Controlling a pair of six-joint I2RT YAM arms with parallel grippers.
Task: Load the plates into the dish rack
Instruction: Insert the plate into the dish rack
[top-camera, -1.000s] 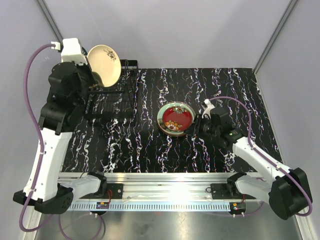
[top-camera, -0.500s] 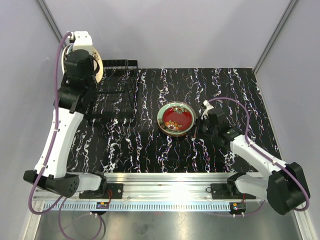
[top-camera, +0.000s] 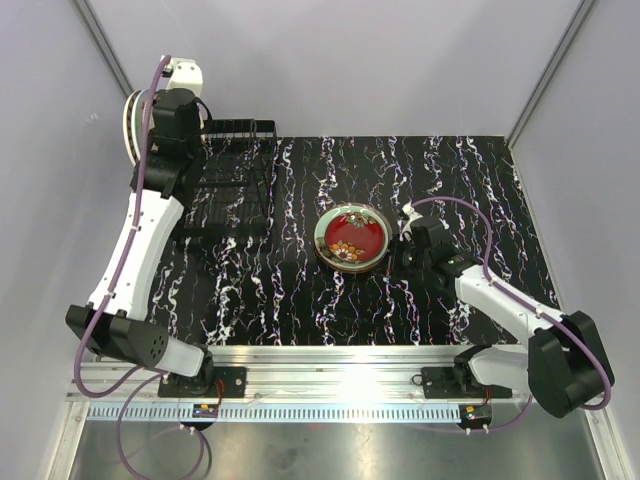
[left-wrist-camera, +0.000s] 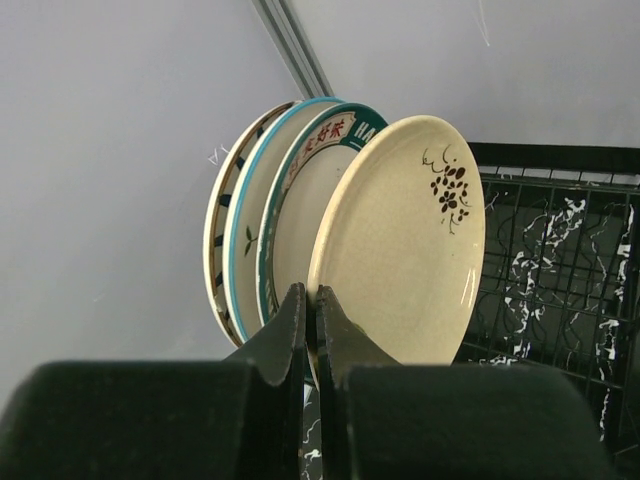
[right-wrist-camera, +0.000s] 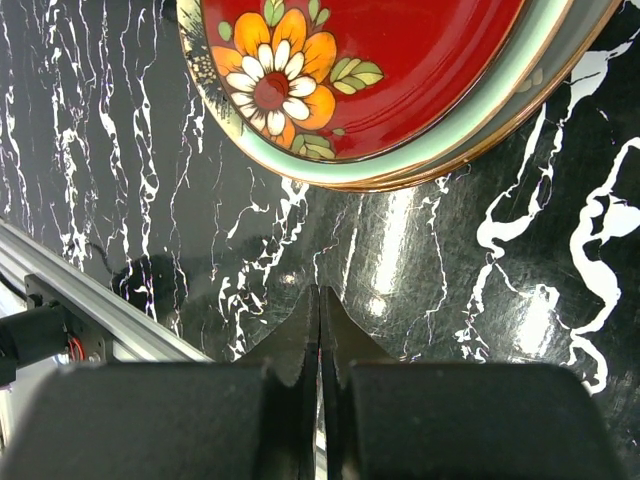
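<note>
cream plate (left-wrist-camera: 405, 235) going into the dish rack (top-camera: 235, 185) at far left

mid bench (top-camera: 450, 180), right gripper (right-wrist-camera: 318, 295) pressed together on nothing, just beside the stack (top-camera: 350, 240) topped by the red flower plate (right-wrist-camera: 380, 60). far left, left gripper (left-wrist-camera: 311, 318) clamped on the cream plate's lower rim, upright beside three plates (left-wrist-camera: 270, 200) standing on edge. best lowered straight into the next free slot, parallel to the neighbours, released only once seated.

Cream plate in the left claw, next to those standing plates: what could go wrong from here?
The left gripper pinches the cream plate only by its lower rim, so it might slip or knock the standing plates behind it. The right gripper is shut just short of the red flowered plate; moving forward could shove it rather than grip it.
</note>
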